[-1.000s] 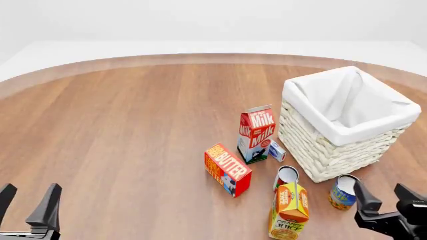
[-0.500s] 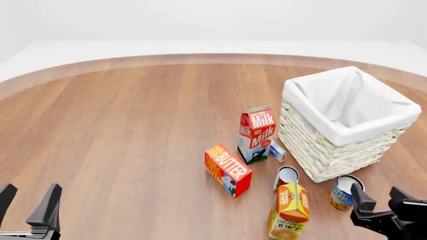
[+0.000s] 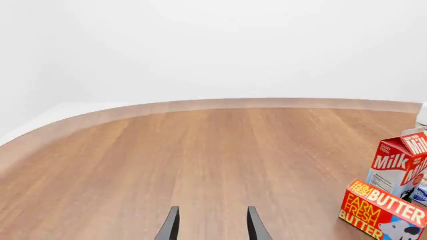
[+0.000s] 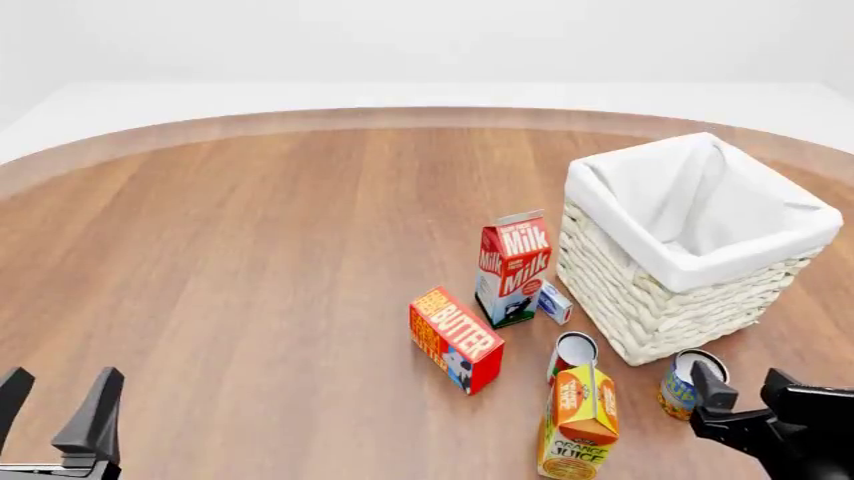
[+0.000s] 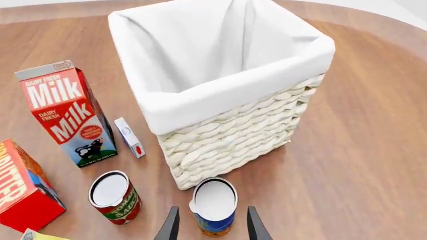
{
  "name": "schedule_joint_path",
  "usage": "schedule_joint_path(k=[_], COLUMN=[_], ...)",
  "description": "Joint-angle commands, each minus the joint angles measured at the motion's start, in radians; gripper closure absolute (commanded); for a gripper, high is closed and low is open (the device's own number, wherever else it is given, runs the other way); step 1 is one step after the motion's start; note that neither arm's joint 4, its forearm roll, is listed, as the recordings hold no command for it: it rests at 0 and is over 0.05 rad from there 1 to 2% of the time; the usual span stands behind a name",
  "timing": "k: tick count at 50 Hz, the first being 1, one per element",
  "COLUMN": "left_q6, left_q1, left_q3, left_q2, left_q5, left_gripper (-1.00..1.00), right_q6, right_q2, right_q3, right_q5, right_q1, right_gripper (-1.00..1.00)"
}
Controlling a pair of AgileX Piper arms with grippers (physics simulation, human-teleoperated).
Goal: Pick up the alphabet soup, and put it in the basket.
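The alphabet soup (image 4: 682,384) is a short can with a blue label and silver lid, standing upright just in front of the basket (image 4: 627,290). The basket is a big cream wicker one with a white liner. In the right wrist view the alphabet soup (image 5: 214,206) stands between the open fingers of my right gripper (image 5: 212,216), below the basket (image 5: 233,135) wall. In the front view my right gripper (image 4: 743,386) is open, its left finger overlapping the can's right side. My left gripper (image 4: 56,398) rests open and empty at the near left, also shown open as my left gripper (image 3: 212,221).
A red-labelled can (image 5: 115,196) stands close beside the soup. An orange juice carton (image 4: 578,422), butter box (image 4: 457,338), milk carton (image 4: 513,266) and a small white box (image 4: 554,302) cluster left of the basket. The milk carton (image 3: 399,162) and butter box (image 3: 381,210) show at the left wrist view's edge.
My right gripper has shifted left and closer to the soup can, its left finger now overlapping the can. The left arm has not moved.
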Motion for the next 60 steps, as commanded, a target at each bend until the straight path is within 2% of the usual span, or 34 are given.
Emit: schedule_joint_path(k=[1, 5, 7, 22, 26, 37, 60], left_q6=[0.000, 0.000, 0.000, 0.000, 0.000, 0.000, 0.000], left_q1=[0.000, 0.000, 0.000, 0.000, 0.000, 0.000, 0.000], left_q3=[0.000, 0.000, 0.000, 0.000, 0.000, 0.000, 0.000], left_q2=[0.000, 0.000, 0.000, 0.000, 0.000, 0.000, 0.000], left_q5=[0.000, 0.000, 0.000, 0.000, 0.000, 0.000, 0.000], left_gripper=[-1.00, -1.00, -1.00, -1.00, -1.00, -1.00, -1.00], right_q6=[0.010, 0.010, 0.012, 0.012, 0.016, 0.017, 0.026], right_q2=[0.095, 0.095, 0.151, 0.219, 0.281, 0.367, 0.469], right_q3=[0.001, 0.001, 0.001, 0.001, 0.001, 0.001, 0.001], right_q5=[-0.086, -0.087, -0.133, -0.171, -0.222, -0.284, -0.359], right_q1=[0.006, 0.006, 0.010, 0.000, -0.008, -0.008, -0.002], right_gripper=[-1.00, -1.00, -1.00, -1.00, -1.00, -1.00, -1.00])
